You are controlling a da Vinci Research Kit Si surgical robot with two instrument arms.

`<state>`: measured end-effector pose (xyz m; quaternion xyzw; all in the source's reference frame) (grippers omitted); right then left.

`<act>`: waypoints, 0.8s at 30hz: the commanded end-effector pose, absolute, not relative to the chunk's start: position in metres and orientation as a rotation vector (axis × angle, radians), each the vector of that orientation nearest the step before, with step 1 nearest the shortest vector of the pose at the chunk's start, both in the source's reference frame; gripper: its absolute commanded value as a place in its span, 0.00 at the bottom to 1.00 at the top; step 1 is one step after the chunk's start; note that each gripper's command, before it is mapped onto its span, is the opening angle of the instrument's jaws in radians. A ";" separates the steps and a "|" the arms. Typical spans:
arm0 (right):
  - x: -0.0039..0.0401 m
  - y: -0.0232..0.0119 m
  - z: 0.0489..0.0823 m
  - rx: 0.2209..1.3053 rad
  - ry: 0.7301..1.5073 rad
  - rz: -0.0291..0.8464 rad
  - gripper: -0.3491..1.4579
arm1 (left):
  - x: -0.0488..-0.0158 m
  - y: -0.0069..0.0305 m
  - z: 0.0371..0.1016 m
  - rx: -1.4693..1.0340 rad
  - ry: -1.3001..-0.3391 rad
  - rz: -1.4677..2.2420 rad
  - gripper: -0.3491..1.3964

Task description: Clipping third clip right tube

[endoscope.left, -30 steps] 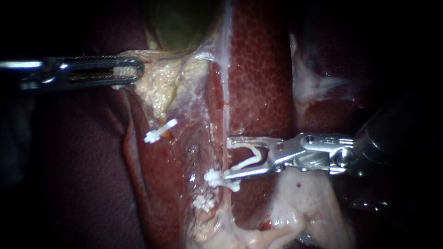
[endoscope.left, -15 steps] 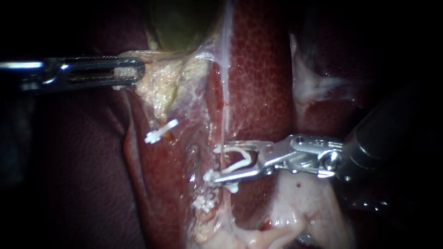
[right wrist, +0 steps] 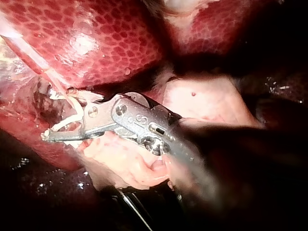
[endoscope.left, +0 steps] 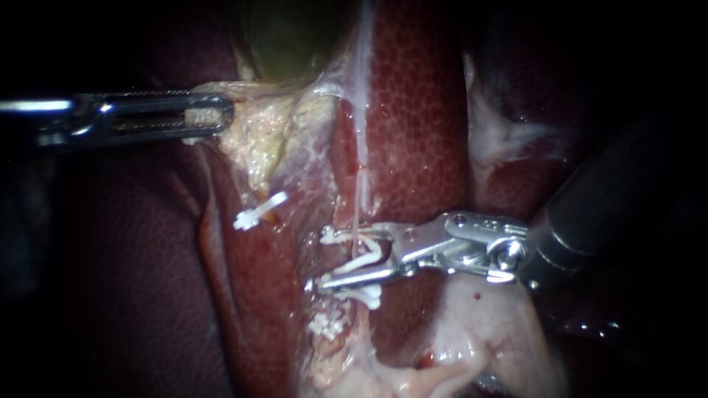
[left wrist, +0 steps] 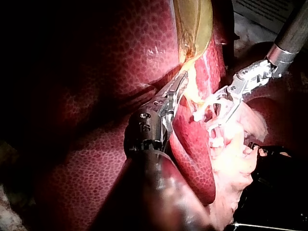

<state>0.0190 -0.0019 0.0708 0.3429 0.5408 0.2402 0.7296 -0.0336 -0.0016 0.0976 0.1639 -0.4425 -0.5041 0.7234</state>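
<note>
My right instrument [endoscope.left: 318,259] comes in from the right, its jaws apart with an open white clip [endoscope.left: 366,258] seated between them. They straddle the thin pale right tube [endoscope.left: 359,199], which runs down between them. A closed white clip [endoscope.left: 367,297] sits on this tube just under the lower jaw, and another [endoscope.left: 328,324] lies lower. A single clip [endoscope.left: 258,210] sits on the left tube. My left instrument [endoscope.left: 212,116] is shut on pale tissue at the gallbladder [endoscope.left: 295,37] edge, holding it leftward. The right wrist view shows the jaws [right wrist: 57,118] around the tube [right wrist: 57,85].
Mottled red liver [endoscope.left: 413,110] lies behind the tube and to the right. Pale fatty tissue [endoscope.left: 479,332] sits under the right instrument's shaft. Dark liver surface [endoscope.left: 133,280] fills the lower left. In the left wrist view, the left instrument's jaws [left wrist: 175,94] stand close beside my right instrument [left wrist: 219,108].
My right instrument has slid leftward with its clip; its jaw tips, first level with the tube, now reach past it, so the tube lies between the jaws. The left instrument holds still.
</note>
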 end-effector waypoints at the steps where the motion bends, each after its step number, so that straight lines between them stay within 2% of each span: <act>1: 0.0190 -0.0019 0.0709 0.755 1.190 0.529 0.47 | -0.0336 -0.0016 0.0976 0.362 -0.977 -1.113 0.00; 4: 0.0189 -0.0019 0.0709 0.763 1.187 0.538 0.45 | -0.0336 -0.0017 0.0976 0.362 -0.977 -1.113 0.00; 15: 0.0179 -0.0017 0.0713 0.856 1.141 0.642 0.23 | -0.0336 -0.0017 0.0976 0.361 -0.977 -1.113 0.00; 20: 0.0175 -0.0014 0.0714 0.877 1.116 0.650 0.14 | -0.0336 -0.0017 0.0976 0.361 -0.977 -1.113 0.00; 24: 0.0173 -0.0014 0.0714 0.894 1.097 0.647 0.00 | -0.0336 -0.0017 0.0976 0.361 -0.977 -1.113 0.00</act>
